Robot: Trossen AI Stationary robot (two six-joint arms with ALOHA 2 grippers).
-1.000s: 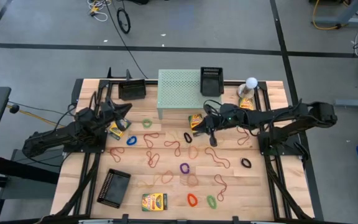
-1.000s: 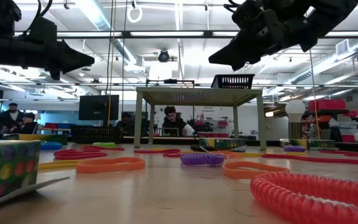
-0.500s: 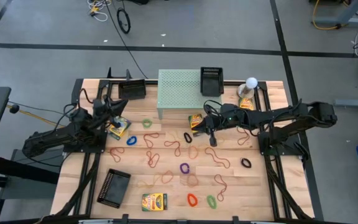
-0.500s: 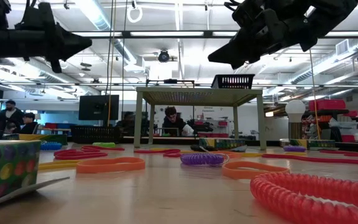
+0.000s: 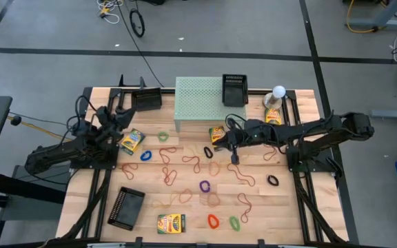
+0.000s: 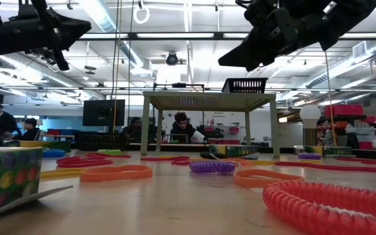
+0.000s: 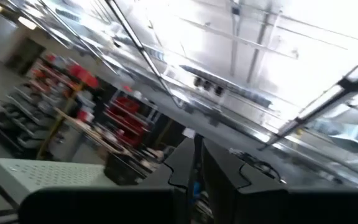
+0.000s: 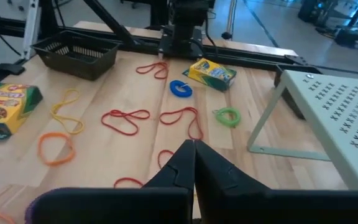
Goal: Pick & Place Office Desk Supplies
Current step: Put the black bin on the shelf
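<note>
Right gripper [image 5: 231, 147] hangs at centre frame in the high view, fingers pressed together, nothing in them, just below the crayon box [image 5: 218, 133] by the green stand [image 5: 198, 103]. It is likely lining up a pick. Left gripper [image 5: 120, 116], upper left, is tilted up off the table, nearly closed and empty (its camera sees mostly ceiling). Rubber-band loops [image 5: 205, 186] lie scattered across the middle boards. Another box [image 5: 171, 223] sits at bottom centre.

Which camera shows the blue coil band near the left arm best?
The right wrist view: the blue coil band lies unblocked beside a crayon box. The high view shows it small; the low view barely; the left wrist view not at all.
</note>
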